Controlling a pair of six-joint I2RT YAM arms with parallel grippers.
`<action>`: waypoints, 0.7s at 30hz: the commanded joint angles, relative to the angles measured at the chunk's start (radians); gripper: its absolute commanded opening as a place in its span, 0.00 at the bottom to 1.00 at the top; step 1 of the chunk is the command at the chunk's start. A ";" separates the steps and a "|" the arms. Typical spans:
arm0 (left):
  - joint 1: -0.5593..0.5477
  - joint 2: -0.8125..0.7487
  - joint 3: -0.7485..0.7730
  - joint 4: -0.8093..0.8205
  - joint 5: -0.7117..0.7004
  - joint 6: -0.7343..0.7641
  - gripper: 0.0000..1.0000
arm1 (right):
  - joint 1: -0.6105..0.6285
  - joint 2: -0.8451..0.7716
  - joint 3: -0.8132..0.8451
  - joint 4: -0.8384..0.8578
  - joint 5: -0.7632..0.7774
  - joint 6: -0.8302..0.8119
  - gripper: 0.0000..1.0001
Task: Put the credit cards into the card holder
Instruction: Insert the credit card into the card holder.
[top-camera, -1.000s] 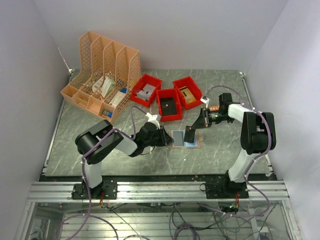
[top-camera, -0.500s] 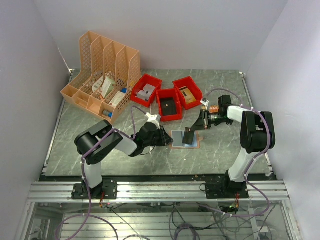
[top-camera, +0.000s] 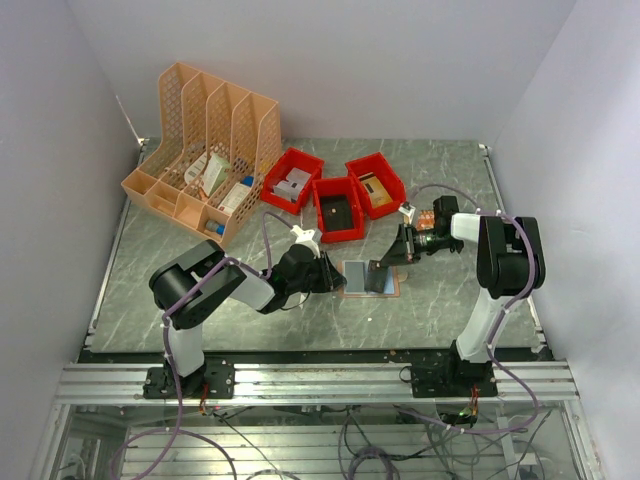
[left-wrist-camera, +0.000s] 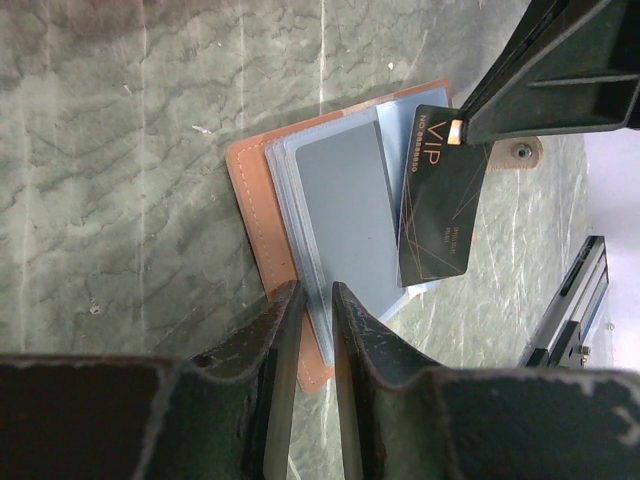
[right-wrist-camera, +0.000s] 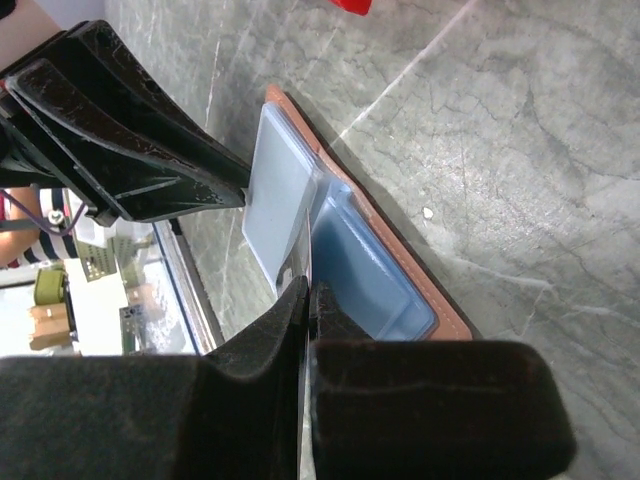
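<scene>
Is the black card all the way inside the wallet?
No, the card shows its whole face over the open holder, pinched at one corner by the right hand.

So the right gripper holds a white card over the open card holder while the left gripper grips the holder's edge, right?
No: the card is black, not white, as the left wrist view shows. The right gripper holds it over the open card holder, whose edge the left gripper grips.

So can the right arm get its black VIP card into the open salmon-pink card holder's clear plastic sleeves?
Likely yes: the right gripper holds the black card over the sleeves, and the left gripper pinches only their edge, leaving them uncovered.
</scene>
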 joint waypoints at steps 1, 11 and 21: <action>-0.003 0.011 0.011 -0.071 -0.025 0.038 0.31 | -0.006 0.034 0.015 -0.007 0.003 -0.029 0.00; -0.003 0.020 0.025 -0.086 -0.015 0.048 0.31 | 0.014 0.074 0.044 -0.029 0.001 -0.039 0.00; -0.003 0.024 0.037 -0.099 -0.008 0.057 0.31 | 0.043 0.097 0.072 -0.032 0.010 -0.023 0.00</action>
